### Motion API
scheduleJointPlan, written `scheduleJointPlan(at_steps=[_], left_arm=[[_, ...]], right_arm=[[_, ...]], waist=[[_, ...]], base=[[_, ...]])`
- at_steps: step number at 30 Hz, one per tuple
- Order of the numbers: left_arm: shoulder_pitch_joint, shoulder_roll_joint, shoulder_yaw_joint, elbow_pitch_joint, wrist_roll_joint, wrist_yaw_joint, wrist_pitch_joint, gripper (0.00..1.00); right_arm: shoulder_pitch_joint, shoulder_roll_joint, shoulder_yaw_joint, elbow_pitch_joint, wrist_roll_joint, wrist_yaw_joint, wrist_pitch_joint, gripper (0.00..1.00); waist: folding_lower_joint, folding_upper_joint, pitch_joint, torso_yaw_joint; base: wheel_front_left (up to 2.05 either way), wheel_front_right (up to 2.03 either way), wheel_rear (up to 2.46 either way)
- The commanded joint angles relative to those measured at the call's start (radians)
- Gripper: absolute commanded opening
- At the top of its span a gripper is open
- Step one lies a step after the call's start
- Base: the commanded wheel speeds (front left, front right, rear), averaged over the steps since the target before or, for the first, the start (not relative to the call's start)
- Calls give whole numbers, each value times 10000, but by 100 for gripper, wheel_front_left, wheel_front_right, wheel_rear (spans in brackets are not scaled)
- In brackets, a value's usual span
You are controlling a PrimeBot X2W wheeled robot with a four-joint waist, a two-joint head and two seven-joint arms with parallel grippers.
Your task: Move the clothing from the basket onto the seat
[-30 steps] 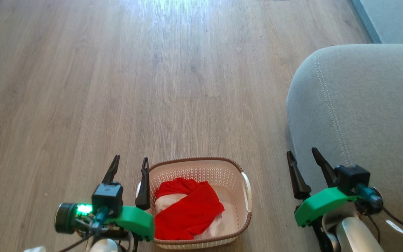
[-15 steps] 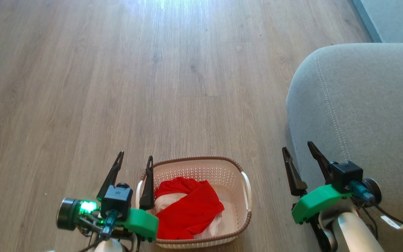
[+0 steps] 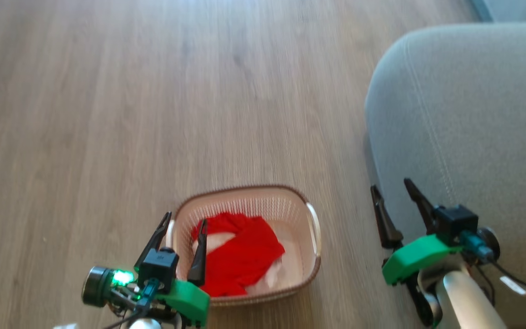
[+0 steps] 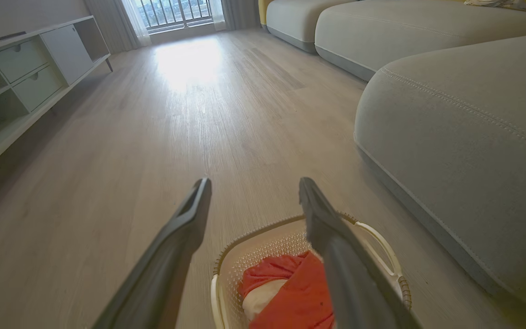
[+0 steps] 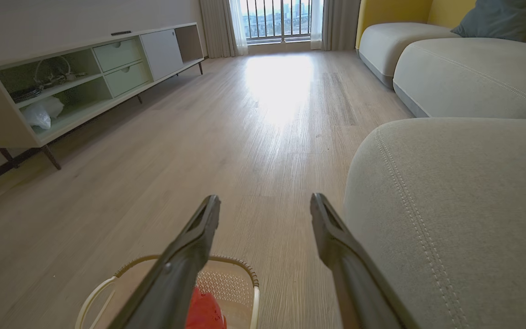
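The pale plank floor (image 3: 153,114) looks like wood, with fine grain and a satin finish that catches a soft glare. The small cream plastic basket (image 3: 254,208) has smooth perforated walls and a brown woven-look rim. The bright red clothing (image 3: 244,256) inside it is soft, matt cloth with white parts. The large grey seat cushion (image 3: 473,114) is matt, coarse-weave fabric with a pale stitched seam.

Basket (image 3: 244,188) on the floor (image 3: 153,91) lies just ahead and right of the left gripper (image 3: 186,218), clothing (image 3: 244,256) heaped toward its left side, right gripper (image 3: 390,184) well off to the basket's right, seat (image 3: 464,114) just ahead and right of that gripper, low cabinet (image 5: 85,77) far left of both.
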Motion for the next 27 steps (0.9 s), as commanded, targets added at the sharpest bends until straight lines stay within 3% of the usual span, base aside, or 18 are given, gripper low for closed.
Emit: scheduleJointPlan(at_steps=[1,14,20,27], left_arm=[[-602,-13,388,-189,84,-88,-134,100],[-2815,296,471,1888,307,-954,-134,100],[-4057,643,66,3674,561,-1457,-134,100],[-5386,1004,-281,5084,863,-1573,-134,100]], right_arm=[[-606,-97,166,-418,-49,0,-118,100],[-1367,-97,96,-1505,-67,0,-118,100],[-1527,-97,170,-2059,131,0,-118,100],[-1734,-97,504,-2633,298,0,-118,100]], waist=[[0,0,659,-196],[0,0,4073,-876],[0,0,5208,-1222],[0,0,6278,-1623]], base=[[0,0,0],[0,0,0],[0,0,0],[0,0,0]])
